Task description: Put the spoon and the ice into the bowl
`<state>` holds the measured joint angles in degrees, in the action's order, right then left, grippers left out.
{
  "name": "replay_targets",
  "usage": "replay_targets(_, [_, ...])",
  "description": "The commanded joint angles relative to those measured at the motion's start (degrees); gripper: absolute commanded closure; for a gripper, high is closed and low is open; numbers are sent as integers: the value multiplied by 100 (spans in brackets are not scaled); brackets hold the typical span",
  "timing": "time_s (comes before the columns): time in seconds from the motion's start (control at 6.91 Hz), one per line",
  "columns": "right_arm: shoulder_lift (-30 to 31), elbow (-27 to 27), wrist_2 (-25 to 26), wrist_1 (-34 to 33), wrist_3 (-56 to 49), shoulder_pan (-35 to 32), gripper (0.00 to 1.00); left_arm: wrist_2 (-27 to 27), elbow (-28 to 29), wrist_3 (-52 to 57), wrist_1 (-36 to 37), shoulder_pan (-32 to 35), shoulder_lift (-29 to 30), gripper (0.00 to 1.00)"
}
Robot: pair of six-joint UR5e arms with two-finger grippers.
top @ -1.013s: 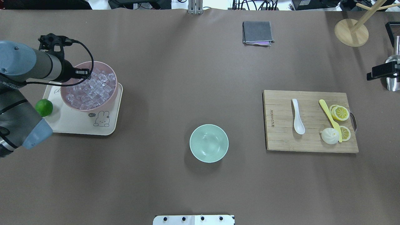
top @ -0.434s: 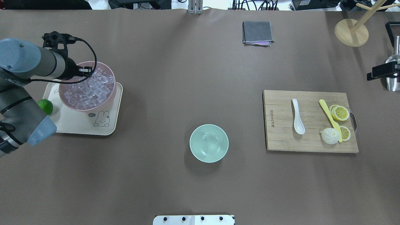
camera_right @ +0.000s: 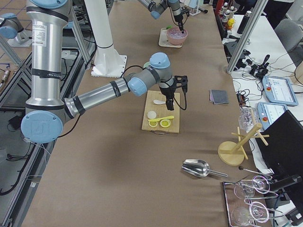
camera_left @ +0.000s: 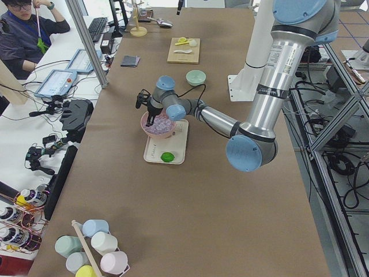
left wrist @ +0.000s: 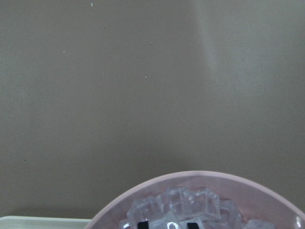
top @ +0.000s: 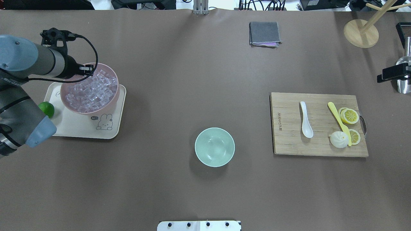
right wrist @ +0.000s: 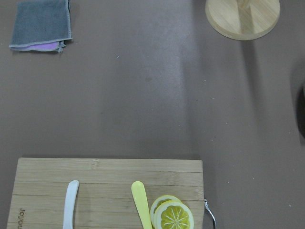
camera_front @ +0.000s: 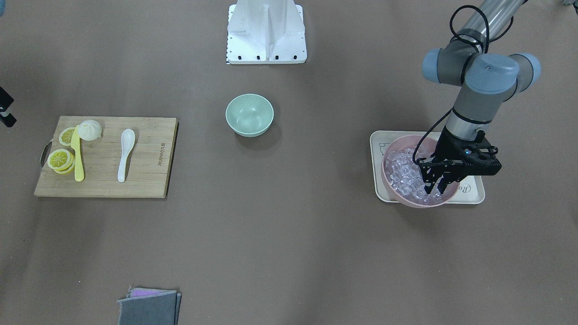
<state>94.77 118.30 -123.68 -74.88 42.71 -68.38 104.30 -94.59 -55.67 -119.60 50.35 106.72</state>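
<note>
The mint-green bowl [top: 214,147] stands empty mid-table. The white spoon [top: 306,119] lies on the wooden cutting board [top: 289,141], scoop toward the robot. Clear ice cubes [top: 91,91] fill a pink bowl [top: 118,87] on a cream tray [top: 80,126]. My left gripper [camera_front: 435,188] points down into the ice at the bowl's far side. In the left wrist view its fingertips [left wrist: 142,223] stand a narrow gap apart with a cube between them. My right gripper [camera_right: 169,98] hangs high over the board's far right area. It is open.
A yellow plastic knife [top: 337,117], lemon slices [top: 349,115] and a white bun [top: 338,139] share the board. A lime [top: 47,109] sits on the tray. A grey cloth [top: 264,33], wooden stand [top: 361,33] and metal scoop [top: 404,77] lie far back and right.
My left wrist has shifted toward the far side of the pink bowl. The pink bowl is still on the tray. The right arm has not moved.
</note>
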Motion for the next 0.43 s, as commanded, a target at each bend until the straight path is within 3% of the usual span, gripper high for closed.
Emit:
replay_targets(0.0, [6,0,-7,0,0,0,0,38,-549,-162,-2,81,-3,100])
replay_targets(0.29, [24,0,2,35,0,0,0,55,-876,-1352,-45,-33,50,100])
